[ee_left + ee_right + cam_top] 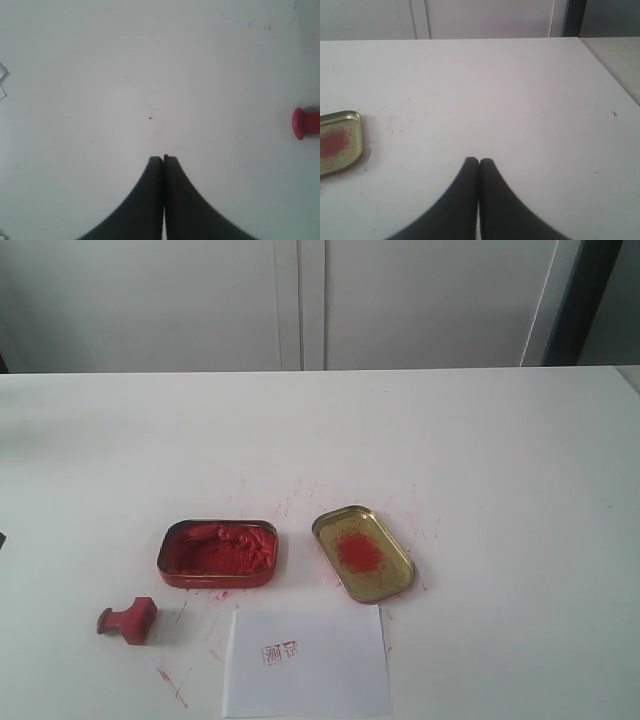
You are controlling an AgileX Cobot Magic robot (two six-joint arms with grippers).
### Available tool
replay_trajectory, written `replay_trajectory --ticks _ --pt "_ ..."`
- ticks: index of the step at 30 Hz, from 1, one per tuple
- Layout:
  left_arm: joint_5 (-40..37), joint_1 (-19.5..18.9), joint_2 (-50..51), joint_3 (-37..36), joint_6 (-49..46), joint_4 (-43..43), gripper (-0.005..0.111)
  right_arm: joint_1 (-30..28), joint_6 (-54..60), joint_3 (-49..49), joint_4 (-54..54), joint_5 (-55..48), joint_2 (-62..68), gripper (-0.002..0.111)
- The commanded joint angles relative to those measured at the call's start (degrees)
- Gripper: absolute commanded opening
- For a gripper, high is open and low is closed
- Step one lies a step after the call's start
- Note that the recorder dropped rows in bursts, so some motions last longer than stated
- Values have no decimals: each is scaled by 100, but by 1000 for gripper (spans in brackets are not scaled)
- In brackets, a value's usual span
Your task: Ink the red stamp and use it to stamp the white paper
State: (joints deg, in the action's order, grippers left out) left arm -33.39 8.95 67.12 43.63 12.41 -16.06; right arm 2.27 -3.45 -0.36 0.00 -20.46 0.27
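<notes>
On table (pixel 500 470): red tin (pixel 215 577) w/ ink paste (pixel 225 545), gold lid (pixel 398 575) w/ red smear (pixel 358 552); left gripper (pixel 163 159), right gripper (pixel 479 161) closed, empty.

An open red tin (pixel 217 553) of ink paste and a gold lid (pixel 363 554) — near, not touching — on a smudged table (pixel 480 460).

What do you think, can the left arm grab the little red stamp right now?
Probably yes. The stamp lies on its side on bare table, apart from the ink tin, with nothing over it. The left end effector is shut and empty, so it must open first.
</notes>
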Motion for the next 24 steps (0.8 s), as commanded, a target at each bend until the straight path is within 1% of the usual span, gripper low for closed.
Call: replay_trajectory --ticks 1,7,18,21,24 --pt "-83 53 -44 37 52 154 0 2 -21 36 0 79 -27 0" --pt "-129 53 -44 37 -381 579 0 2 -21 36 0 79 -27 0" --pt "-142 18 -44 37 -461 629 0 2 -21 36 0 79 -27 0" --pt "-106 -154 -32 37 -493 802 0 2 -21 36 0 79 -27 0" --pt "-70 -394 -32 37 -773 1180 0 2 -21 36 0 79 -27 0"
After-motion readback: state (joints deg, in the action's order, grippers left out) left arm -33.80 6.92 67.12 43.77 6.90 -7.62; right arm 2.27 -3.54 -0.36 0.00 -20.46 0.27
